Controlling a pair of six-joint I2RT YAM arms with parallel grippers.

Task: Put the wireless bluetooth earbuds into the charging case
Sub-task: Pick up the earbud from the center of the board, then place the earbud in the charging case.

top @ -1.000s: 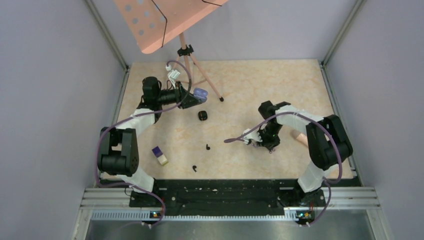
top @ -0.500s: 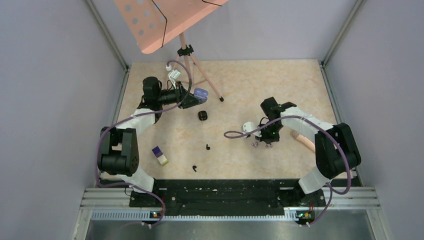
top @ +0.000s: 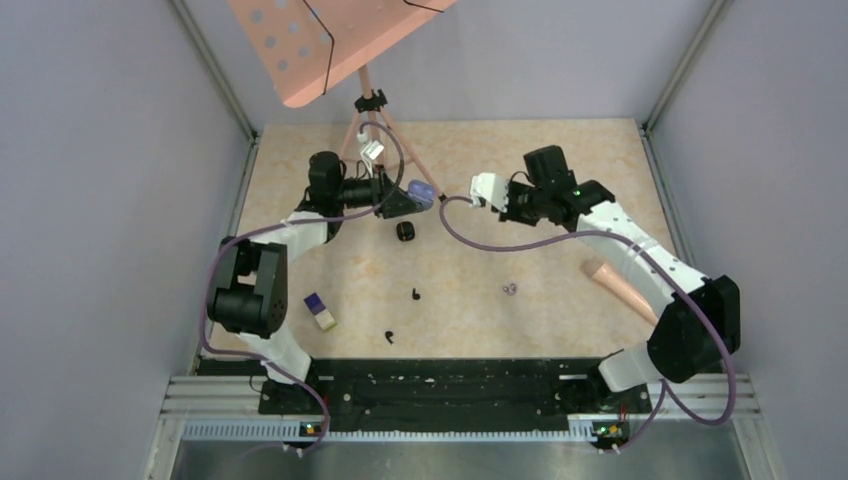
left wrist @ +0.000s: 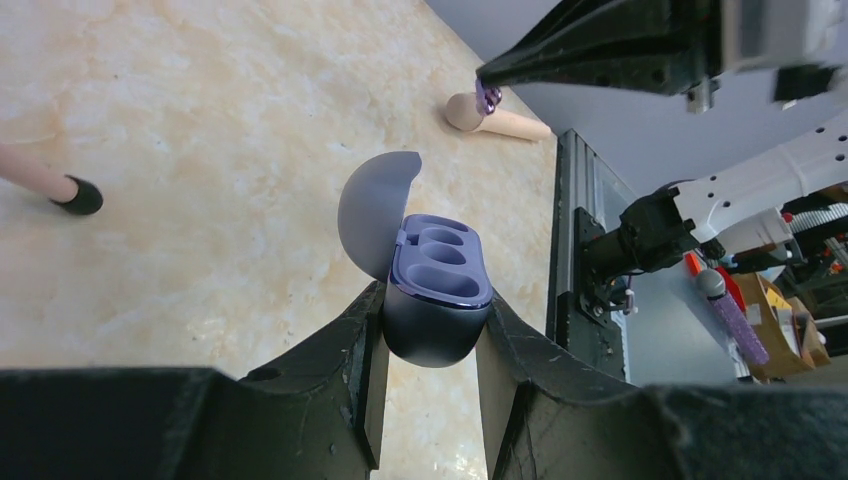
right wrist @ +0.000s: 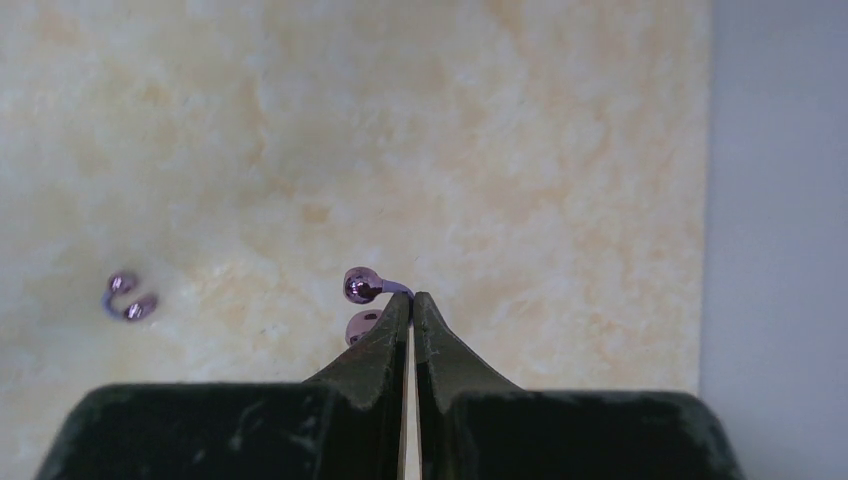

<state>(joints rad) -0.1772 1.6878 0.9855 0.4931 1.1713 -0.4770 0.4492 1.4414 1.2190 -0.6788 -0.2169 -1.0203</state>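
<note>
My left gripper is shut on the open purple charging case, held above the table with its lid flipped back and both wells showing empty. My right gripper is shut on a pale purple earbud and holds it up in the air near the case; its fingers show above the case in the left wrist view. The second purple earbud lies on the table, also in the right wrist view. Two black earbuds lie at centre front.
A small black case sits below the left gripper. A purple-and-cream block lies at front left. A peach wooden handle lies at the right. A pink music stand stands at the back, one foot near the case.
My right gripper has lifted off the table with one purple earbud and swung back and left toward the case. My left gripper has moved the case slightly right.
</note>
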